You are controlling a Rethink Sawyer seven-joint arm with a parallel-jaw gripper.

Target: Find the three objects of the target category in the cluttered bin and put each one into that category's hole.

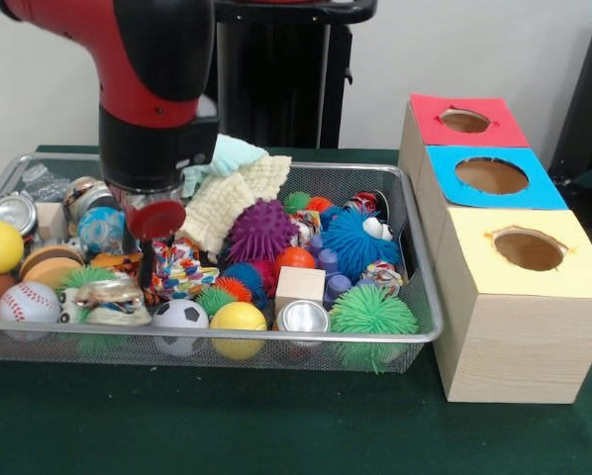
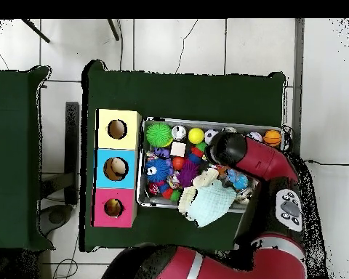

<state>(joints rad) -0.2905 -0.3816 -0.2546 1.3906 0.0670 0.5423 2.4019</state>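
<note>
Bin (image 1: 415,257) first: a wire mesh tray on the green table (image 1: 276,435), crammed with toys, and the arm (image 1: 148,89) is plunged into its left half. From the front, the gripper (image 1: 149,265) is buried among a patterned toy (image 1: 182,267) and a blue speckled ball (image 1: 86,196); a red disc sits just above it on the wrist. I honestly cannot tell how the hand is set, spread or pinched, or whether it has anything; the clutter hides it.

So we're in the searching step, I'd say. Nothing is visibly lifted clear, and the three holes show only brown insides. The box (image 1: 514,336) stands just beside the bin's right end, with a red-topped hole (image 1: 465,121) farthest back, a blue one (image 1: 491,175) in the middle and a yellow one (image 1: 529,249) nearest.

Which category is wanted, the scene doesn't say. Candidates abound: a baseball (image 1: 27,302), a soccer ball (image 1: 180,315), a yellow ball (image 1: 239,319) along the front edge; a purple spiky ball (image 1: 261,230), a blue spiky one (image 1: 355,242), a green spiky one (image 1: 372,312); cloths (image 1: 232,183) heaped at the back; a wooden block (image 1: 300,284).

Next, by my reckoning, it needs a firm hold on one piece, a straight lift clear of the mesh wall, then a carry across the whole bin to the right hole.
</note>
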